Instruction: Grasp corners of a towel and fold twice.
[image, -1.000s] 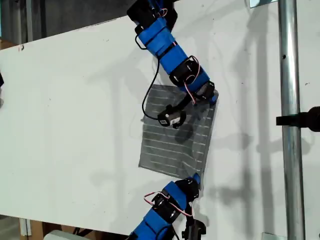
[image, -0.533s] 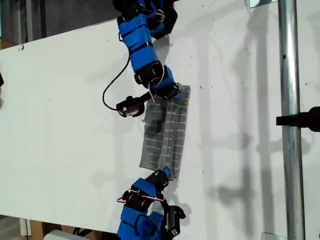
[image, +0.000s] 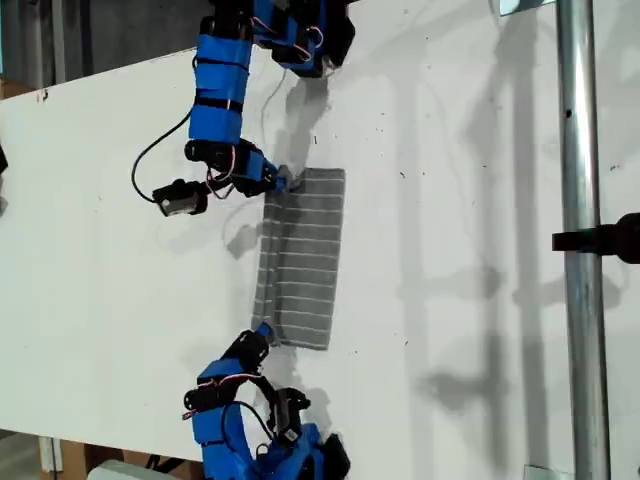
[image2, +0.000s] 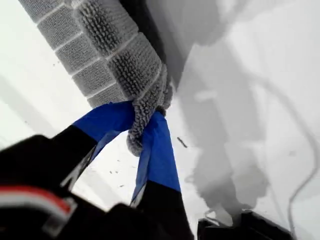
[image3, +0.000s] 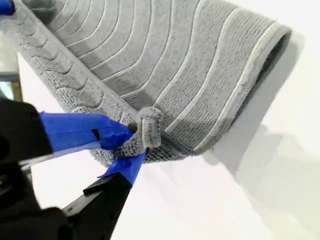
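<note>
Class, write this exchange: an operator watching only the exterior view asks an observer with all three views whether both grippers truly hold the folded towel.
Operator: In the exterior view the towel lies folded in a strip with an arm at each end. Is my first gripper shut on it?
Observer: Yes. The first wrist view shows a bunched corner pinched between its blue-taped jaws.
Operator: And my second gripper?
Observer: Shut as well, on a small bunch of the towel's edge.
Operator: Is the fold pressed flat?
Observer: No. The second wrist view shows the top layer arching open at the fold.
</note>
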